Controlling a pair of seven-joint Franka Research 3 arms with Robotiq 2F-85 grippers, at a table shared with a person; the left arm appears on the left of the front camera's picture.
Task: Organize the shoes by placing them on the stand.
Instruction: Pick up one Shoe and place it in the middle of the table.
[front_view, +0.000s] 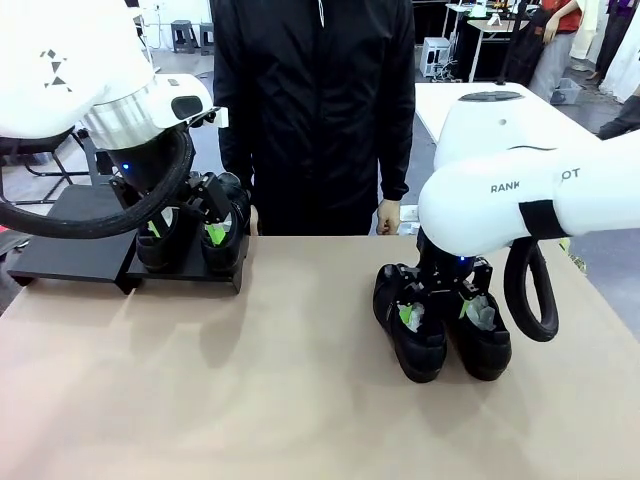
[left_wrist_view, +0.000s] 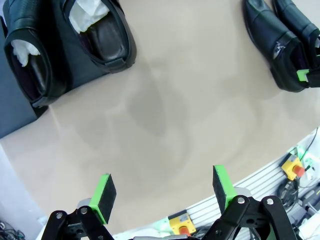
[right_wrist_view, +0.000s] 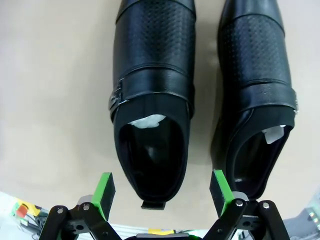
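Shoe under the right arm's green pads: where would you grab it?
Grip the shoe at its heel sides, coming straight down: the opening faces up, and the open right end effector hangs with a pad off each side.

Front view across table (front_view: 300, 400); wrist views downward, shoes (front_view: 420, 345) common to all.

Beige tabletop (front_view: 300, 400) across the foreground. At its far edge, person in a black zipped jacket (front_view: 315, 100), standing. Farther right, white table (front_view: 435, 100). Past the near edge, yellow box with red button (left_wrist_view: 293, 169) beside an aluminium rail (left_wrist_view: 260, 182).
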